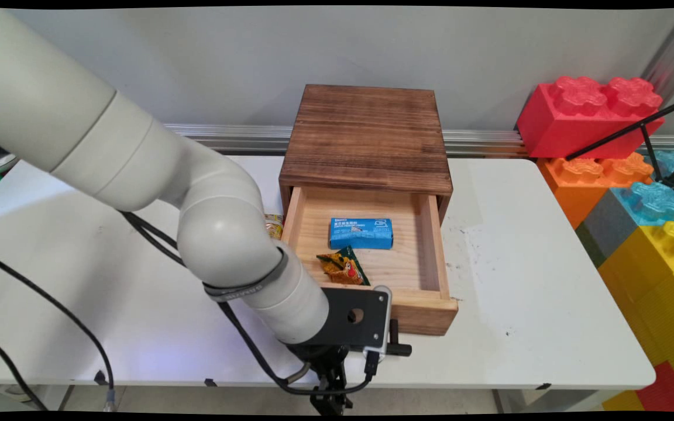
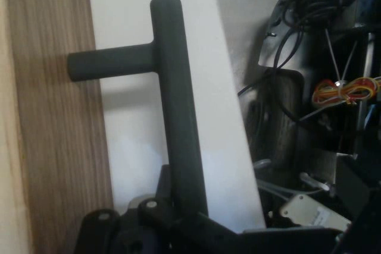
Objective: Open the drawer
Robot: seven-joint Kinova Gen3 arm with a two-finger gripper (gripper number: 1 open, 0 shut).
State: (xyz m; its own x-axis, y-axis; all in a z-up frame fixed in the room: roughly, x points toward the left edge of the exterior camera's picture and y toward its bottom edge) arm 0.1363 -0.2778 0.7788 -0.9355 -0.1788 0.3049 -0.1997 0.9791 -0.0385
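While the gripper [image 1: 330, 393] hangs at the table's near edge, at about 6 o'clock from the drawer [image 1: 430, 316], the hand view shows the dark T-shaped handle [image 2: 172, 87] running straight down into the gripper's black linkage. I cannot tell whether it is clamped on that bar or only lying against it. Judging from this, any motion here ought to run squarely along the drawer's slide line, level with the table [image 1: 518, 292]. A sideways drag would likely twist the bar on its single stem or skew the drawer in its box.

The drawer stands pulled well out of the wooden box [image 1: 366, 137]. Inside it, a green-and-orange snack packet [image 1: 343, 266] lies near the front at 7 o'clock, and a blue packet [image 1: 361, 233] lies flat near the middle. Another small packet [image 1: 274, 225] peeks out on the table just beside the box, at 9 o'clock, half hidden by the arm.

The table is white, smooth and scuffed grey at 3 o'clock of the drawer. Beyond its right end, big foam building blocks [image 1: 588, 114] are stacked, and a metal rail [image 1: 226, 137] runs along the pale wall [image 1: 196, 58] behind.
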